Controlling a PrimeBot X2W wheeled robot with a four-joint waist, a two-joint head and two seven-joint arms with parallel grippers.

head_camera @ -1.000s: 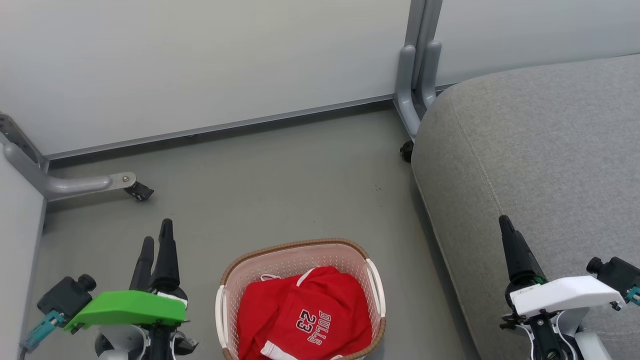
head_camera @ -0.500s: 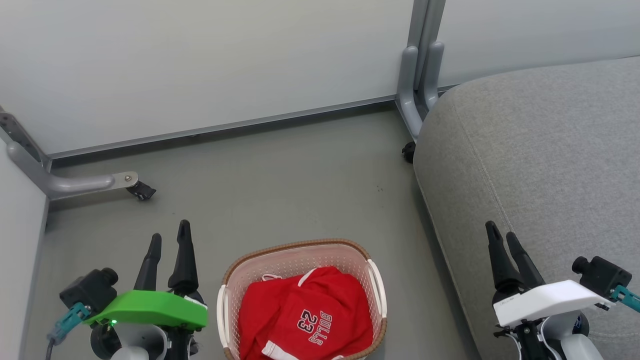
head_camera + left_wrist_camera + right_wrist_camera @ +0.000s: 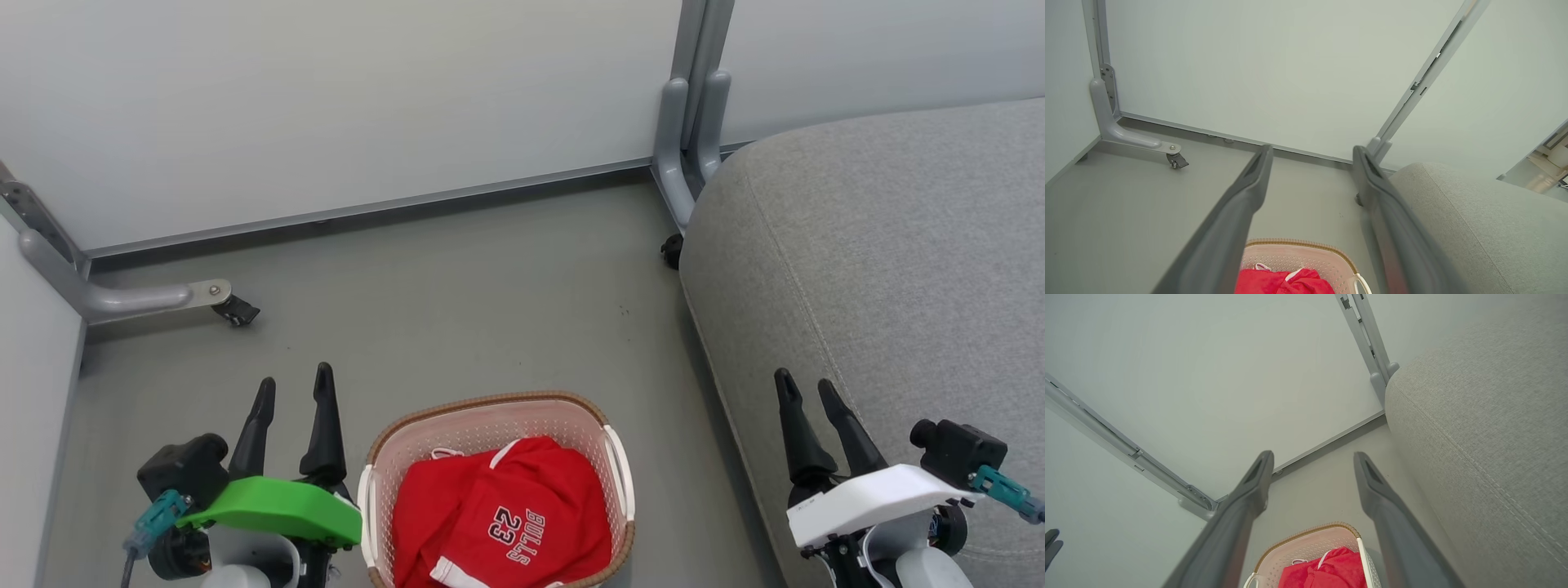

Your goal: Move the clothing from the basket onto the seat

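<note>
In the head view, the red basketball clothing [image 3: 498,523], white-trimmed and lettered "BULLS 23", lies crumpled inside the small cream perforated plastic basket [image 3: 490,403] with its brown woven-look rim. The basket stands on the grey floor [image 3: 457,294], just beside the large grey woven-fabric seat [image 3: 898,269] on the robot's right. We judge the cloth light, soft and limp, probably a little slick. It should sag and trail when lifted, so we would pinch a raised fold near the middle of the heap, deep enough that it cannot slide out. The left gripper [image 3: 295,377] hangs just left of the basket, pointing forward, jaws spread and empty. The right gripper [image 3: 805,380] is over the seat's near edge, apart from the basket, its jaws also parted and holding nothing.

In the left wrist view, the jaws stand wide with nothing held between them. The basket's far rim and some red cloth show low down, so we judge the arm aimed past the heap, not down at it.

In the right wrist view, the jaws are equally wide and empty, the basket sits low between them, and the seat runs along the right.
</note>
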